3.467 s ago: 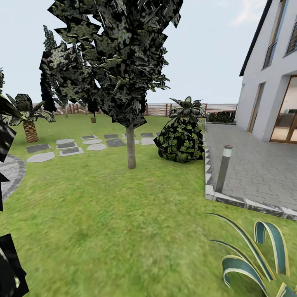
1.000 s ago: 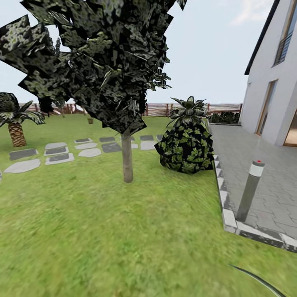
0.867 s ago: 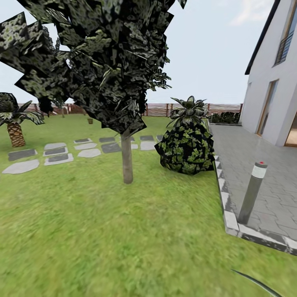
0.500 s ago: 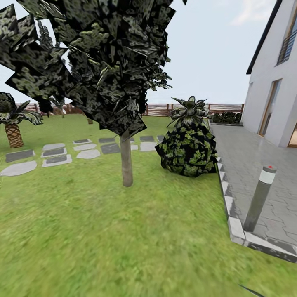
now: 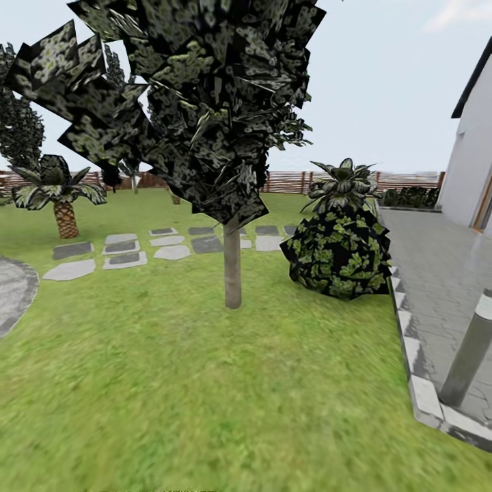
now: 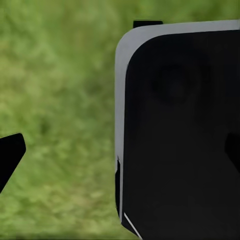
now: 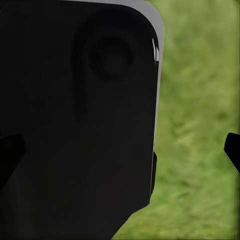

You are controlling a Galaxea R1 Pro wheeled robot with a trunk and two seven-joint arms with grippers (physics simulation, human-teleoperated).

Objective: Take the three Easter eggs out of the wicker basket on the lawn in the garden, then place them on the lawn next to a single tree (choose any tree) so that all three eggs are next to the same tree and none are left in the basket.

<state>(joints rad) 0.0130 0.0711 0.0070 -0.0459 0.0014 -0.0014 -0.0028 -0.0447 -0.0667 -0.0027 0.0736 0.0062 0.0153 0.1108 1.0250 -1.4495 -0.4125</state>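
- A tree [image 5: 232, 273] with a grey-brown trunk is seen standing on the lawn [image 5: 171, 383], with a round bush [image 5: 338, 256] to its right.
- Stepping stones [image 5: 123, 249] are laid behind the tree, and a small palm [image 5: 63, 205] beyond them.
- A paved patio [image 5: 444, 273] with a bollard [image 5: 468, 355] is seen on the right.
- Fingertips of the left gripper [image 6: 120, 150] and the right gripper [image 7: 120, 147] are spread wide apart, with nothing held, over grass beside a dark robot panel.

The lawn [image 5: 205, 383] looks like mottled, matt grass. The tree [image 5: 232, 273] has a rough, grey-brown bark trunk under flat, dull leaves. The stepping stones [image 5: 123, 249] are smooth matt grey slabs, the patio [image 5: 444, 273] grey paving, and the fence [image 5: 307, 181] brown slatted wood. A black panel [image 6: 180, 135] with a pale edge looks like smooth, slightly glossy plastic.
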